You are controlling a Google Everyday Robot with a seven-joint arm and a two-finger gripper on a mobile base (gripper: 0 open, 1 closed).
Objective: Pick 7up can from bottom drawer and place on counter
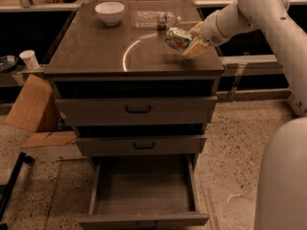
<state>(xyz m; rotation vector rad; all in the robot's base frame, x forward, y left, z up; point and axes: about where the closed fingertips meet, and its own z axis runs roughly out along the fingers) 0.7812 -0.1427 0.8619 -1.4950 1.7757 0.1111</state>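
I saw the gripper (188,42) opening around the tilted 7up can (176,38), over the right side of the counter (91,51), near a clear water bottle (153,18) and a white bowl (109,12). Below, the bottom drawer (144,190) stood pulled open.

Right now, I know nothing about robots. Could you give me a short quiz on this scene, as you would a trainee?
1. True or false: the bottom drawer is pulled open with nothing in it.
2. What is the gripper letting go of above the counter? A, the white bowl. B, the 7up can. C, the paper cup.
3. What lies on its side at the back of the counter?

Key
1. True.
2. B: the gripper is opening around it, near the right edge in the camera view.
3. The clear water bottle.
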